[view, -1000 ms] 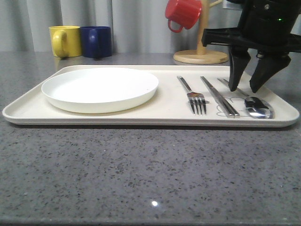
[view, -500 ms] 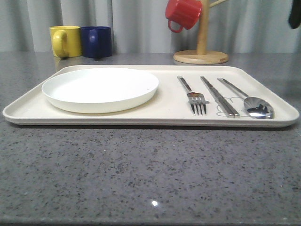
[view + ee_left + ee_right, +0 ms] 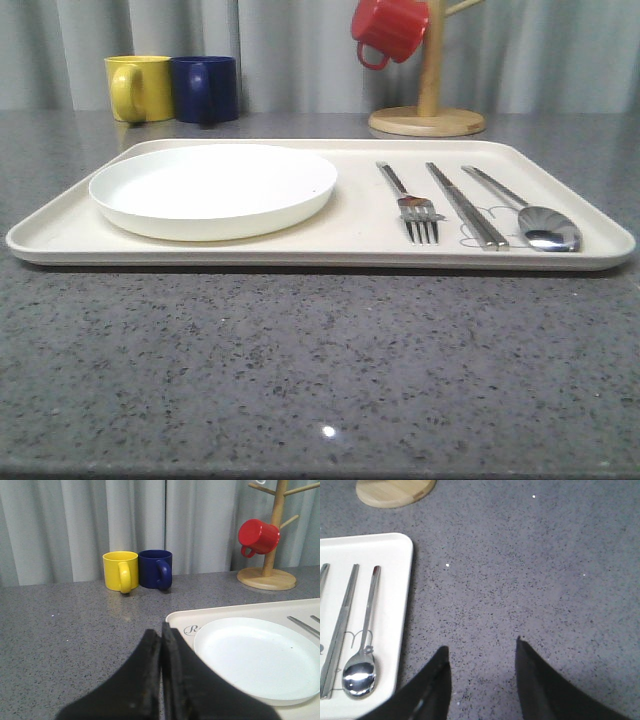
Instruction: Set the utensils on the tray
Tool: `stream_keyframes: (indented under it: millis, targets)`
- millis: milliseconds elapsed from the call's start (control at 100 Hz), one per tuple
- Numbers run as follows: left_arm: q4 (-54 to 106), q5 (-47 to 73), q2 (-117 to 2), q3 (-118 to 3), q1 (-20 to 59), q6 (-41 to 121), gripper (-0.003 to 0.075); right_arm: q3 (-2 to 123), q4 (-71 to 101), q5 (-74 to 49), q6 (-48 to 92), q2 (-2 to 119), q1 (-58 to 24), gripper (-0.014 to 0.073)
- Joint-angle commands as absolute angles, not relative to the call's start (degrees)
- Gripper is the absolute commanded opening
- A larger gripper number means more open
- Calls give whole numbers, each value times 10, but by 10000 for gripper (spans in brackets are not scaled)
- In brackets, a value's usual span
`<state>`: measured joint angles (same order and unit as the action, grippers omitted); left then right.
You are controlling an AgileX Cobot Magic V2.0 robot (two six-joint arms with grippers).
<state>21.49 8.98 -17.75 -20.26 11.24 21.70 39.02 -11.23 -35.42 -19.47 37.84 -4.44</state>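
Observation:
The cream tray [image 3: 355, 240] lies across the grey counter. On it sit a white plate [image 3: 213, 187] at the left, then a fork [image 3: 412, 203], flat metal chopsticks [image 3: 465, 204] and a spoon [image 3: 535, 216] toward the right end. In the left wrist view my left gripper [image 3: 160, 630] is shut with nothing in it, hovering by the tray's corner [image 3: 179, 619] near the plate [image 3: 260, 657]. In the right wrist view my right gripper [image 3: 481, 647] is open over bare counter, beside the tray's edge [image 3: 402, 620]; the spoon [image 3: 362, 655] and chopsticks [image 3: 340, 625] lie there.
A yellow mug [image 3: 139, 87] and a blue mug [image 3: 206, 88] stand behind the tray at the back left. A wooden mug stand [image 3: 428, 112] with a red mug [image 3: 388, 28] hanging on it is at the back right. Grey curtains close off the back.
Earlier my right gripper stood open over the spoon on the tray; it has since lifted away out of the front view. The spoon stays on the tray.

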Motion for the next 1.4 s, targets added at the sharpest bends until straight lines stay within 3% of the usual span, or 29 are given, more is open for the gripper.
stream_keyframes:
  millis: [0,100,220,430,1150,1390]
  targets:
    - [218,43,-181,-218,117,217,-18,364,-130,-286,-188,312,-40,317]
    - [218,43,-181,-218,117,217,-18,321,-139,-269,-188,252,-40,289]
    - [218,43,-181,-218,117,217,-18,297,-141,-256,-188,201,-40,198]
    - [218,43,-181,-218,117,217,-18,296,-143,-264,-188,186,-40,-76]
    - [218,43,-181,-218,117,217,-18,296,-145,-262,-188,186,-40,-68]
    - [218,43,-181,-218,117,217,-18,248,-113,-200,-185,155,-40,-68]
